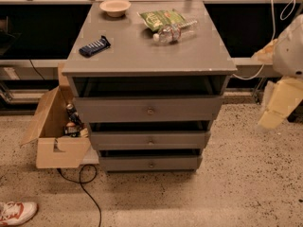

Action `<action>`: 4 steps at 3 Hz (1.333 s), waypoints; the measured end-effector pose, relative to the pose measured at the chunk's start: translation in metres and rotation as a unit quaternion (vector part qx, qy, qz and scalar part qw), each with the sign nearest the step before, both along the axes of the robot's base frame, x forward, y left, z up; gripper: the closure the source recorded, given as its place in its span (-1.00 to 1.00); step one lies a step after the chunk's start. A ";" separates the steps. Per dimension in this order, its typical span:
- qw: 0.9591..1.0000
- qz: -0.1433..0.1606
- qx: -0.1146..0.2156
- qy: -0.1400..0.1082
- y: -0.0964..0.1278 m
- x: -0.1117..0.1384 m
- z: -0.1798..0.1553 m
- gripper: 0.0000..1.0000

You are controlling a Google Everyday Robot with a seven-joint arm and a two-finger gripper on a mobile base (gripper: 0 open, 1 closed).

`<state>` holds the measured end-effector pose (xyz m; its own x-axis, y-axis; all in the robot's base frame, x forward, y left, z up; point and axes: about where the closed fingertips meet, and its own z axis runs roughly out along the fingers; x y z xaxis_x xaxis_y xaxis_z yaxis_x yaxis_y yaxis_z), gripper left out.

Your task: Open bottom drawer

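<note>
The narrow grey wooden bottom drawer (150, 163), with a small round metal knob (151, 164), sits lowest in the grey cabinet (222, 86), just above the speckled floor (227, 197), under the middle-sized grey drawer (150, 140) and the tall top grey drawer (149, 110). On the cabinet lie a beige bowl (115, 7), a green packet (163, 19), a clear plastic bottle (173, 32) and a dark blue wrapped bar (94, 46). An open cardboard box (57, 148) stands at the left. The cream gripper (277, 110) hangs well off to the right, touching nothing; it is open.
</note>
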<state>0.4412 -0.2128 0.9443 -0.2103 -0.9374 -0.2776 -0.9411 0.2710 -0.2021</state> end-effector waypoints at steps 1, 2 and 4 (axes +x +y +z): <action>0.997 0.025 0.065 0.028 0.020 0.005 -0.074 -1.00; 0.989 0.035 0.132 0.059 0.053 0.012 -0.167 -1.00; 0.989 0.024 0.144 0.035 0.058 0.031 -0.182 -1.00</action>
<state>0.4726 -0.1545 0.7620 -0.1970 -0.8303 -0.5214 -0.9631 0.2634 -0.0556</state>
